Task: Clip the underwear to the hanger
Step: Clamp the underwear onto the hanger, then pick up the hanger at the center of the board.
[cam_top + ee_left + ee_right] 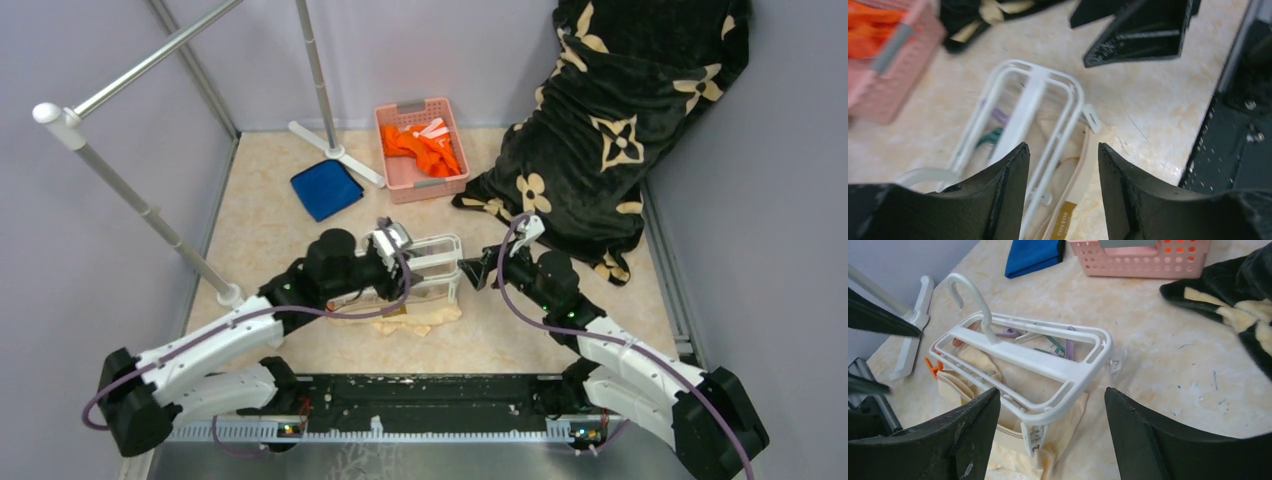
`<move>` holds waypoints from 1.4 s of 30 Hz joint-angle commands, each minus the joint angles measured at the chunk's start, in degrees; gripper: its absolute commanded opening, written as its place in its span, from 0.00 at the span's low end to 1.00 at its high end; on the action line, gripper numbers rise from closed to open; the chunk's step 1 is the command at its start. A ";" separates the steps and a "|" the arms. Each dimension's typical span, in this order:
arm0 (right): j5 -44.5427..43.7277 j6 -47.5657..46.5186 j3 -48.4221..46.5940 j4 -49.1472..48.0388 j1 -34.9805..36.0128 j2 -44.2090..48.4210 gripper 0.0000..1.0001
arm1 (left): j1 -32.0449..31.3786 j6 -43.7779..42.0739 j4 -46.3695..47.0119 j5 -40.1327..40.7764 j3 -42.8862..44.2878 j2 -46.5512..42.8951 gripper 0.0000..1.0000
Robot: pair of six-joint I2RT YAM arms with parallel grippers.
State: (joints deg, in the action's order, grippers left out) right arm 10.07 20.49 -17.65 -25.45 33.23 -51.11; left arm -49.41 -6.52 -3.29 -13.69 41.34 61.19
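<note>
Reads "COTTON" on mustard tag (pixel 1064 224) of underwear (pixel 1008 456), bottom centre – beneath hanger (pixel 1033 360). Angled down over both with left gripper (pixel 1063 150) and right gripper (pixel 1053 395) – fingers spread, empty.

The left gripper (pixel 1063 150) hangs with jaws parted above the white hanger (pixel 1023 112), which lies flat on the pale underwear (pixel 1078 170). A pink basket (pixel 898 80) sits at upper left.

We see a robotics lab bench dressed as a laundry corner: plain grey walls (pixel 60 260) box in a marble-look tabletop (pixel 540 345), robot arms (pixel 220 338) are bolted at its near edge, a metal drying rack (pixel 132 200) stands far left, a pink basket (pixel 437 187) holds orange clothes (pixel 425 150)
</note>
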 commanded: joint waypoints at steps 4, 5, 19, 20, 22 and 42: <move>-5.54 -5.44 -4.52 5.81 0.43 1.35 0.75 | 0.37 11.69 -2.74 30.02 -1.35 -13.40 0.65; -5.47 -5.79 -4.98 6.63 0.43 1.16 0.75 | 0.41 12.20 -3.53 31.92 -1.27 -14.06 0.67; 1.55 -5.76 -6.80 6.25 0.43 0.13 0.75 | 28.02 -10.00 -9.76 -10.07 4.23 -3.09 0.71; 2.07 -5.66 -6.90 6.12 0.43 -0.16 0.75 | 29.23 -10.90 -9.17 -13.51 4.34 -2.38 0.71; 3.15 -5.55 -7.25 6.12 0.43 -0.75 0.76 | 30.47 -11.89 -9.06 -18.30 5.37 -0.57 0.71; 5.73 -6.00 -7.60 5.70 0.43 -0.03 0.75 | 33.76 -12.93 -12.38 -25.94 15.15 10.88 0.00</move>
State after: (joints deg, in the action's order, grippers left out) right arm 15.77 15.40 -22.31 -17.30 33.23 -52.69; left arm -16.34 -21.26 -15.38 -35.94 52.34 73.52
